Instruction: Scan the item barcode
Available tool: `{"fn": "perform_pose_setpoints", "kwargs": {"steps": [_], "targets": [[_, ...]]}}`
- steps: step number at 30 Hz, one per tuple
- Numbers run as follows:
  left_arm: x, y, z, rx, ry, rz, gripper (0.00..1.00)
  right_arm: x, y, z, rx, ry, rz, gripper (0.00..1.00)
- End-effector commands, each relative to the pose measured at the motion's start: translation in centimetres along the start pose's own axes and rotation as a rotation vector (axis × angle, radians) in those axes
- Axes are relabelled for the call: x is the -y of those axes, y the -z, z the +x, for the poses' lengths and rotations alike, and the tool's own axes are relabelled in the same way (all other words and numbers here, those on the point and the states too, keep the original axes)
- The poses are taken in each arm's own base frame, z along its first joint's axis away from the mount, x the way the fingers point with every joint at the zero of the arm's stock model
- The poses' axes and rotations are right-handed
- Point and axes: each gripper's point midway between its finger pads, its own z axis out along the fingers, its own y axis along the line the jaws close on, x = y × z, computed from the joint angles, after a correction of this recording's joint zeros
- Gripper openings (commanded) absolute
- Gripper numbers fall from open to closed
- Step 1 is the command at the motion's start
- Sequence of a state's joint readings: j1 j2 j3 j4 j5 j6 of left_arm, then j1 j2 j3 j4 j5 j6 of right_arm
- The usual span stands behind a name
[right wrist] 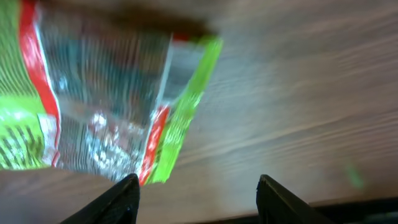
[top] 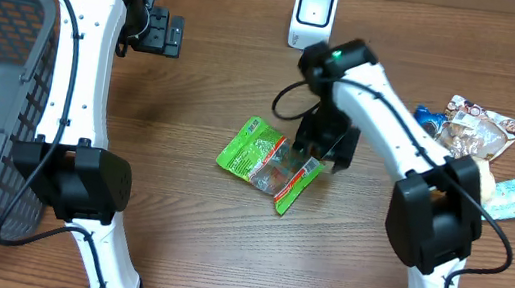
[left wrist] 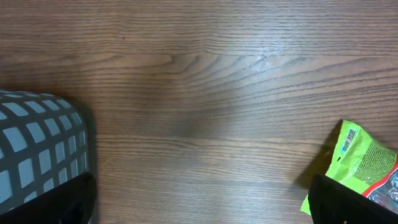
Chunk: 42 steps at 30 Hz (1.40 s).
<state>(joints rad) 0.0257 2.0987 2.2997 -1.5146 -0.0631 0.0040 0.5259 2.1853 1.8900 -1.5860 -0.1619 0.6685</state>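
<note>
On the wooden surface (top: 193, 246), a grey mesh basket (top: 1, 27) filled the overhead frame's left edge. We saw the left arm (top: 83, 59) near the top, the left jaws wide open and empty. The right jaws stood parted, gripping nothing, at the right end of the green snack packet (top: 265, 160), lying flat mid-frame. A white scanner (top: 312, 12) stood top centre.

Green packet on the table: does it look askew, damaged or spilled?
The green packet lies diagonal on the table, its corner next to the open right gripper. No tear or spill shows. Other packets sit heaped near the right arm.
</note>
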Motion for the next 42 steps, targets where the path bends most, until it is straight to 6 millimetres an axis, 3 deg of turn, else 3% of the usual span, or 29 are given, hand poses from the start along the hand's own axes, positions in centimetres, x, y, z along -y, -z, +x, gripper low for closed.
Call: {"fn": "perform_pose_setpoints", "kwargs": {"steps": [1, 9, 20, 27, 33, 36, 39, 42], "targets": [[0.4, -0.1, -0.2, 0.001, -0.026, 0.006, 1.0, -2.0, -1.3, 3.0, -0.074, -0.005, -0.034, 0.61], [0.4, -0.1, -0.2, 0.001, -0.026, 0.006, 1.0, -5.7, -3.8, 5.6, -0.012, 0.047, -0.022, 0.6], [0.4, -0.1, -0.2, 0.001, -0.026, 0.006, 1.0, -6.2, -4.4, 3.9, 0.172, 0.077, 0.05, 0.49], [0.4, -0.1, -0.2, 0.001, -0.026, 0.006, 1.0, -4.6, -5.9, 3.4, 0.165, 0.186, 0.107, 0.49], [0.4, -0.1, -0.2, 0.001, -0.026, 0.006, 1.0, -2.5, -5.0, 0.5, 0.227, 0.472, 0.228, 0.54], [0.4, -0.1, -0.2, 0.001, -0.026, 0.006, 1.0, -2.0, -4.3, -1.8, 0.292, 0.607, 0.286, 0.54], [0.4, -0.1, -0.2, 0.001, -0.026, 0.006, 1.0, -1.8, -3.0, -5.1, 0.403, 0.735, 0.372, 0.54], [0.4, -0.1, -0.2, 0.001, -0.026, 0.006, 1.0, 0.1, -0.2, -9.5, 0.558, 0.719, 0.537, 0.54]]}}
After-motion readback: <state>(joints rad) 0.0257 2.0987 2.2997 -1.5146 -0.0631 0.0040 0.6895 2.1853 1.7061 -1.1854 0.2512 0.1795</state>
